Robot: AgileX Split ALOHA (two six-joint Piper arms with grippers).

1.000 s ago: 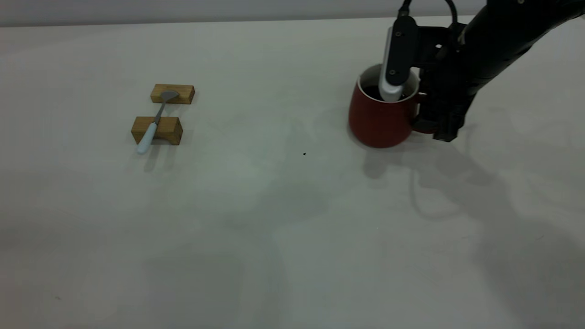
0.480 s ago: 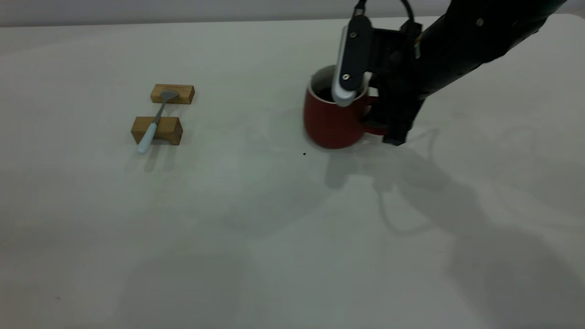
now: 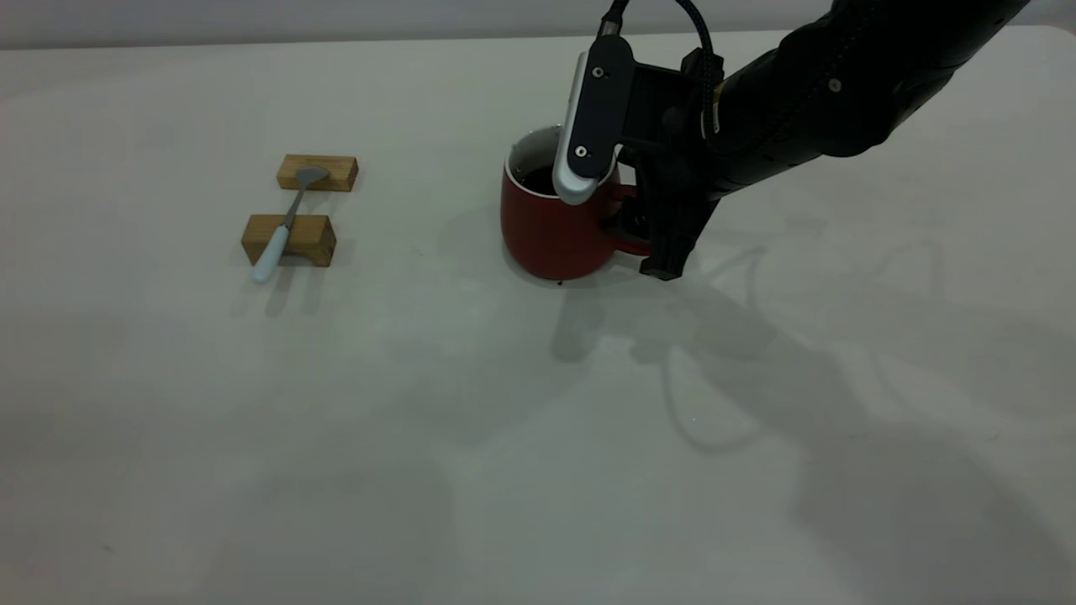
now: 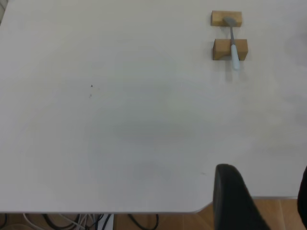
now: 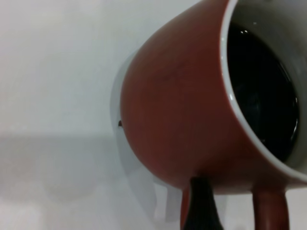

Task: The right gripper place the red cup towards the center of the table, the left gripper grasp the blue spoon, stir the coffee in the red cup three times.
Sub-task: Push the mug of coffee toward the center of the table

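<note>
The red cup (image 3: 551,227) is near the table's (image 3: 471,437) middle, and dark coffee (image 3: 536,178) shows inside its white rim. My right gripper (image 3: 643,244) is shut on the cup's handle (image 3: 632,245) from the right side. In the right wrist view the cup (image 5: 187,110) fills the picture, with coffee (image 5: 261,96) in it and one dark finger (image 5: 200,206) against the handle (image 5: 271,211). The blue spoon (image 3: 282,227) lies across two wooden blocks at the left. My left gripper (image 4: 266,201) is open over the table's near edge, far from the spoon (image 4: 233,45).
The far wooden block (image 3: 318,172) carries the spoon's bowl and the near block (image 3: 290,239) its handle. A small black speck (image 3: 560,283) lies just under the cup's base. The right arm (image 3: 824,92) reaches in from the upper right.
The right gripper has carried the red cup steadily leftward, from the right side of the table to near its middle. The spoon and blocks have not moved.
</note>
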